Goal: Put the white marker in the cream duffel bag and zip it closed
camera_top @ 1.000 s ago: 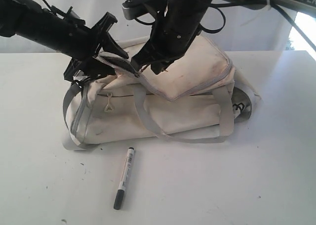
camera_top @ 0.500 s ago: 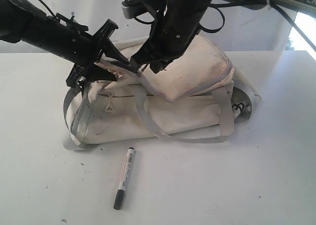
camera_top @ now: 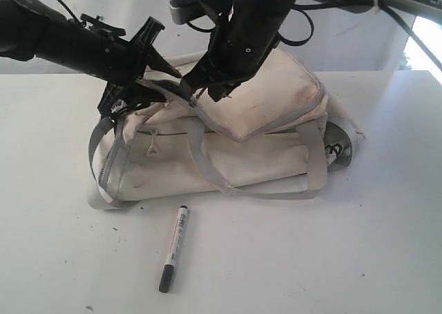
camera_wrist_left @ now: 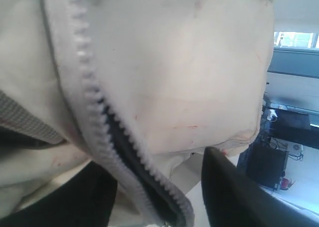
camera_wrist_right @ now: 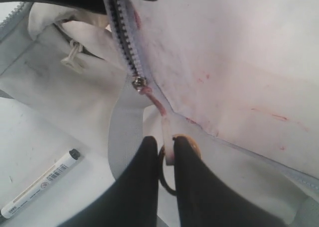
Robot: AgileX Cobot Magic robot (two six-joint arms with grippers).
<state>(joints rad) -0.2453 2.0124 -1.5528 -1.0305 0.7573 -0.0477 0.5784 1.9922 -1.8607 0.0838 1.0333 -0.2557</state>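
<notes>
1 white marker (camera_top: 174, 247) lies flat on the tabletop (camera_top: 345, 259) near the front edge, just in front of 1 cream duffel bag (camera_top: 242, 162), not touching. Both arms are at the top zipper. The right gripper (camera_wrist_right: 165, 143) is pinched on the zipper pull (camera_wrist_right: 167, 124). The left gripper (camera_top: 157, 86) is at the flap edge, can't tell if closed.

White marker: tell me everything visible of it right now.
The white marker is a slim pen: white barrel with small dark print, dark cap on one end, small black tip on the other. It lies flat on the white table in front of the cream duffel bag, tip end toward it, not touching it. Nothing else touches it.
</notes>
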